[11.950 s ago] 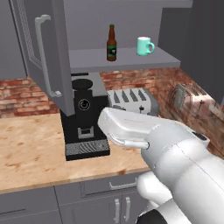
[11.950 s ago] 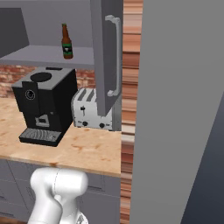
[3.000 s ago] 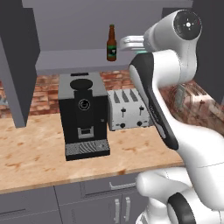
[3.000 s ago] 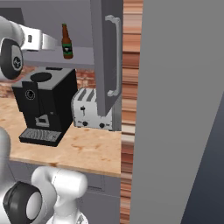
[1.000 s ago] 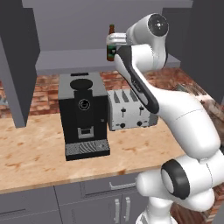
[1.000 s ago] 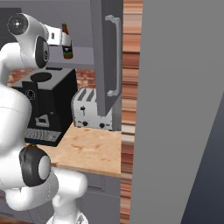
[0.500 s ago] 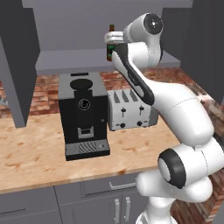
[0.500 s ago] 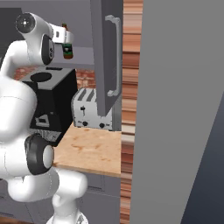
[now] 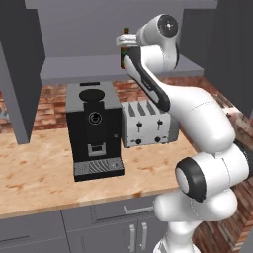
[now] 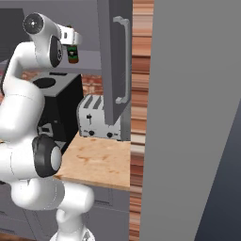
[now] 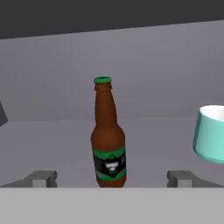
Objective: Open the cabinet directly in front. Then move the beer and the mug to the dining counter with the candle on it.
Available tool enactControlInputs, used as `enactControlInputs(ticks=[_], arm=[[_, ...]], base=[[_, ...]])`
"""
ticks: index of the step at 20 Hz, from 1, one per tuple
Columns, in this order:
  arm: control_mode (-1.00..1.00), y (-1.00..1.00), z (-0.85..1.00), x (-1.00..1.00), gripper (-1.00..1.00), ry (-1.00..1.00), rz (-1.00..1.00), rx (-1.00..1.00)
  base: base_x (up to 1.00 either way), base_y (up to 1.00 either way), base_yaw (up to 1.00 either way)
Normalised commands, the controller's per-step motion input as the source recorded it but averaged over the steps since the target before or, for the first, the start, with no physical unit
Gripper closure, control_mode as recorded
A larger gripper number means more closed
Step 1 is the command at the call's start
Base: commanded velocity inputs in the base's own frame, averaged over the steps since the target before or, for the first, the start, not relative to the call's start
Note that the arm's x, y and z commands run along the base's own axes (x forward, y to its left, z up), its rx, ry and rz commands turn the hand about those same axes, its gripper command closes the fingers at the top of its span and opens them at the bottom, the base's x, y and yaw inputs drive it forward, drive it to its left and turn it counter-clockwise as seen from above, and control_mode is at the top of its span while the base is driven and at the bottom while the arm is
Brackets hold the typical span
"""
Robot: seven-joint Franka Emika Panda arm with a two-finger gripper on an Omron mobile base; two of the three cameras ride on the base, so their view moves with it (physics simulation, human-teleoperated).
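The cabinet [image 9: 79,69] stands open, with both doors swung wide. On its grey shelf stands the beer [image 11: 108,140], a brown bottle with a green-and-black label, upright. The mint-green mug [image 11: 212,133] sits to its right in the hand view, cut by the frame edge. My gripper [image 11: 112,178] is open at shelf height, its fingertips [image 11: 43,178] spread either side of the bottle's base and not touching it. In the right base view the hand sits just in front of the beer [image 10: 72,55]. The dining counter and the candle are out of view.
Below the shelf, a black coffee machine [image 9: 94,128] and a silver toaster [image 9: 148,123] stand on the wood worktop [image 9: 39,163] against a brick wall. The open right door [image 10: 115,56] with its bar handle hangs beside the arm. A tall grey panel [image 10: 197,117] closes the right side.
The arm has swung left along the shelf and the hand has drawn up to the beer. The jaws have stayed open; bottle and mug have not moved.
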Motion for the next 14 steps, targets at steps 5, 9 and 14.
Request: enactControlInputs(ticks=[5,9,14], arm=[[-1.00,0.06,0.00,0.21,-1.00,0.00,0.00,0.00],[-1.00,0.15,0.00,0.19,-1.00,0.00,0.00,0.00],[-1.00,0.08,0.00,0.23,-1.00,0.00,0.00,0.00]], base=[[0.00,0.00,0.00],[0.00,0.00,0.00],[0.00,0.00,0.00]])
